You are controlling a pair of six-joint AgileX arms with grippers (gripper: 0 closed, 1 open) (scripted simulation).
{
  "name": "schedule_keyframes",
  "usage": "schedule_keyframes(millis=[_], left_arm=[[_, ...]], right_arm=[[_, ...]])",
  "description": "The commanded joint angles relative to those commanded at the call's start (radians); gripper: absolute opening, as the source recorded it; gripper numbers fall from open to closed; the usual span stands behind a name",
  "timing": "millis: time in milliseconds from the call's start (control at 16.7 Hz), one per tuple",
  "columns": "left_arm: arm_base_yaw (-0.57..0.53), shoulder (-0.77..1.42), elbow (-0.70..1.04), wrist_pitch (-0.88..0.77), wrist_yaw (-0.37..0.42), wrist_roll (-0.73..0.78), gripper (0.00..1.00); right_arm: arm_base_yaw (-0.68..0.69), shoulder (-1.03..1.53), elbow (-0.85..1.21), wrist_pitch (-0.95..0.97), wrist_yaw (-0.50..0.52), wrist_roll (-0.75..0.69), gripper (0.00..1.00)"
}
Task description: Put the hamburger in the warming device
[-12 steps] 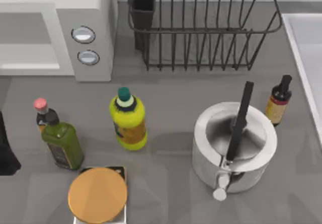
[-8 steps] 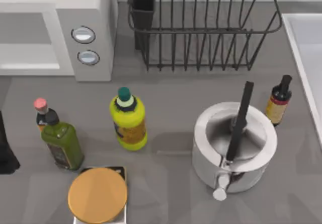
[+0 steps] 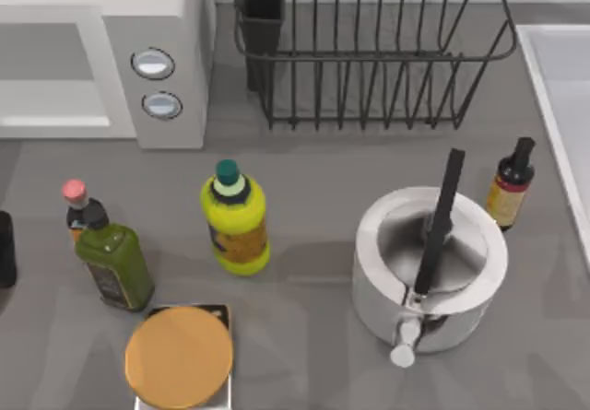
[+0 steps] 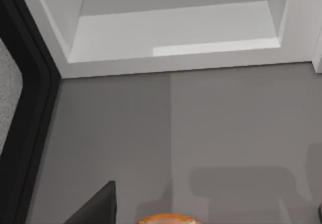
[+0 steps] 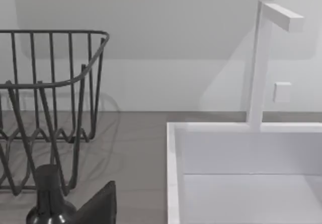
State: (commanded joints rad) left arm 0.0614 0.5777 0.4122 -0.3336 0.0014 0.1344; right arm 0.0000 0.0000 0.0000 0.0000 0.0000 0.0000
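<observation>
Below, the left gripper [image 3: 5,261] sits at the table's left edge; whether it grips cannot be told. At its wrist view's bottom edge lies the hamburger [image 4: 165,218], before the open microwave [image 3: 101,55]. Bare table [image 4: 226,123] lies between them. Nearby stand an olive bottle [image 3: 115,263], yellow bottle [image 3: 236,218], pot [image 3: 429,267] and wire rack [image 3: 369,46].

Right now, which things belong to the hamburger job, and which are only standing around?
Job: small orange-brown hamburger; boxy white-grey microwave, door open.
Standing around: yellow bottle; green bottle; steel pot; black wire rack; orange disc.
</observation>
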Motion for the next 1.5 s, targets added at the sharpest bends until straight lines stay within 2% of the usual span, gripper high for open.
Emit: schedule_keyframes(millis=[360,720,1020,1320,1500], left_arm=[[0.056,0.617,0.361,-0.325,0.002,0.130,1.00],[0.101,1.050,0.651,-0.566,0.005,0.227,1.00],[0.119,1.190,0.757,-0.643,0.006,0.261,1.00],[0.114,1.189,0.752,-0.637,0.006,0.260,1.00],[0.116,1.226,0.714,-0.566,0.006,0.259,1.00]], right_arm=[[0.000,0.000,0.000,0.000,0.000,0.000,1.00],[0.000,0.000,0.000,0.000,0.000,0.000,1.00],[0.000,0.000,0.000,0.000,0.000,0.000,1.00],[0.000,0.000,0.000,0.000,0.000,0.000,1.00],[0.000,0.000,0.000,0.000,0.000,0.000,1.00]])
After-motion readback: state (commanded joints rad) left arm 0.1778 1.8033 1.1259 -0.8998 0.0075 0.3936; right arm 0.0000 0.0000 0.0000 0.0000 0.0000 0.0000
